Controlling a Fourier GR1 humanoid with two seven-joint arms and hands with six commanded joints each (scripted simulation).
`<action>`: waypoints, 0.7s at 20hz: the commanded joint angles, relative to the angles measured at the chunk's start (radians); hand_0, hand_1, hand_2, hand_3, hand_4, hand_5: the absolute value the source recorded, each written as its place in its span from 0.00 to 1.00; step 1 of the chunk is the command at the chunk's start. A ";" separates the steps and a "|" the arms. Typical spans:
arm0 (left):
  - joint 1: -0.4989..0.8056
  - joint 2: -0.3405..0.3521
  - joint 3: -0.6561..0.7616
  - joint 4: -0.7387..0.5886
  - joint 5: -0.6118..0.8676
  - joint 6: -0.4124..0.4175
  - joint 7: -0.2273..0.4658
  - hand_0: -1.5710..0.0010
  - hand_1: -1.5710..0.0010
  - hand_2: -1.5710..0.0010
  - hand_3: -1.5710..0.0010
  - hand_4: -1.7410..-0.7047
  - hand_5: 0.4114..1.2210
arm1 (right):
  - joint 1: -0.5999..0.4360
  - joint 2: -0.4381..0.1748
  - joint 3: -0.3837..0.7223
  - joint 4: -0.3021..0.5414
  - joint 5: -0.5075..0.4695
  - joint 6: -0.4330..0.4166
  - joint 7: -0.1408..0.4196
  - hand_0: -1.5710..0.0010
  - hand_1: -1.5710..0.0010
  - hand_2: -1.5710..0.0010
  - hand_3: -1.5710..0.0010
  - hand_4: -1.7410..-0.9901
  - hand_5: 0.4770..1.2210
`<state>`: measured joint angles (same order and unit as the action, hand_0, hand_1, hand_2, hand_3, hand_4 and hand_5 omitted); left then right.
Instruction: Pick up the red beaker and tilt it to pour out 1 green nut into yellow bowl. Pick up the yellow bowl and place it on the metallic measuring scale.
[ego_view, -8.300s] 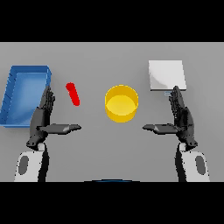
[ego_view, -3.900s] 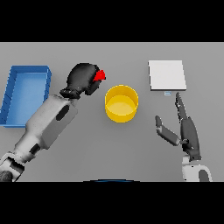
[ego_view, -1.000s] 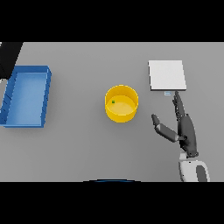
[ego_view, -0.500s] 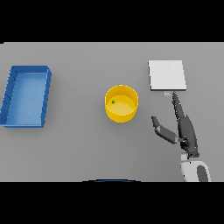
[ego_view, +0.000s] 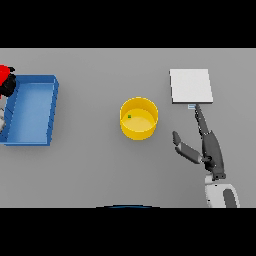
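Grey table (ego_view: 90, 175), flat matte surface, bearing four items. Round yellow bowl (ego_view: 139, 118), open-topped with straight walls, standing upright near the table's middle; inside it, one small green nut (ego_view: 129, 116) lying on the bowl floor toward its left wall. Flat square metallic measuring scale (ego_view: 191, 86), pale silver, lying to the right of the bowl and farther back, apart from it, with a small tab at its near edge. Shallow blue rectangular tray (ego_view: 31, 109), raised walls, at the table's left side, well apart from the bowl. Red beaker (ego_view: 5, 72), only a part of it showing at the far left edge of the view, just beyond the tray's back left corner, above the table level as far as can be told; it is gripped by the left hand (ego_view: 7, 87), a dark shape mostly cut off by the view's edge, its fingers apparently wrapped round the beaker. Right hand (ego_view: 206, 144), dark, on a white and grey forearm entering from the lower right; fingers straight and held close together, pointing away from the robot toward the scale, their tips just short of the scale's near edge by the tab; thumb spread wide to the left, pointing toward the bowl but apart from it; hand holds nothing.
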<state>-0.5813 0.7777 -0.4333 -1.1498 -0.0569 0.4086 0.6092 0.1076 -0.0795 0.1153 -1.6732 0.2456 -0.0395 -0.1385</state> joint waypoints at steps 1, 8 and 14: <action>0.018 -0.001 -0.002 -0.010 -0.002 0.017 0.000 0.00 0.00 0.00 0.04 0.00 1.00 | 0.003 -0.006 -0.005 0.012 -0.007 0.007 -0.012 1.00 1.00 1.00 1.00 0.70 0.25; 0.053 0.011 -0.055 0.002 0.018 -0.004 0.000 0.00 0.00 0.00 0.04 0.20 0.56 | 0.012 -0.003 0.000 0.007 0.008 -0.006 -0.020 1.00 1.00 1.00 1.00 0.72 0.25; 0.078 0.085 -0.081 -0.095 0.152 -0.199 0.000 0.62 0.69 0.69 0.71 0.80 0.39 | 0.031 -0.003 0.003 -0.017 0.004 -0.002 -0.024 1.00 1.00 1.00 1.00 0.74 0.26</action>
<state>-0.5030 0.8623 -0.5141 -1.2447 0.0953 0.2098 0.6083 0.1390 -0.0824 0.1187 -1.6904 0.2492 -0.0417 -0.1632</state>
